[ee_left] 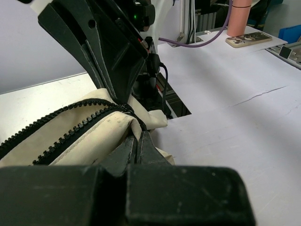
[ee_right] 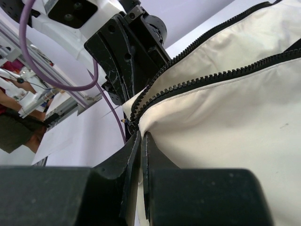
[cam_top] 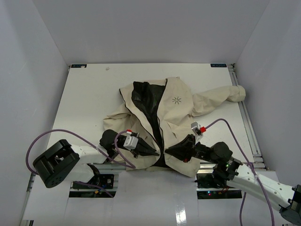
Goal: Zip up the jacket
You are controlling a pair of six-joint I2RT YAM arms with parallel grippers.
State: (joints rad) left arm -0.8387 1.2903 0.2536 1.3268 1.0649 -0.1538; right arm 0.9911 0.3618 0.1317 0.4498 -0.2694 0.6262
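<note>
A: Edges, room?

B: The jacket (cam_top: 174,113) lies mid-table, hem at 6 o'clock lifted off the table in the middle. One sleeve (cam_top: 221,98) runs out to 2 o'clock, its cuff near the side rail. There is bare tabletop from 9 to 12, and white walls (cam_top: 37,56) on three sides.

A: Arms?

B: Both are raised and reach inward, meeting at the hem. The left gripper (cam_top: 153,153) comes in from 8 o'clock, the right gripper (cam_top: 170,151) from 4. Each is pinched shut on jacket cloth at the bottom of the zipper (cam_top: 159,127), tips nearly touching.

A: Materials?

B: Cream woven cloth, creased, with a glossy black lining (cam_top: 143,101) showing. Two rows of black toothed zipper tape lie apart. There is a small starburst logo (cam_top: 177,99).
</note>
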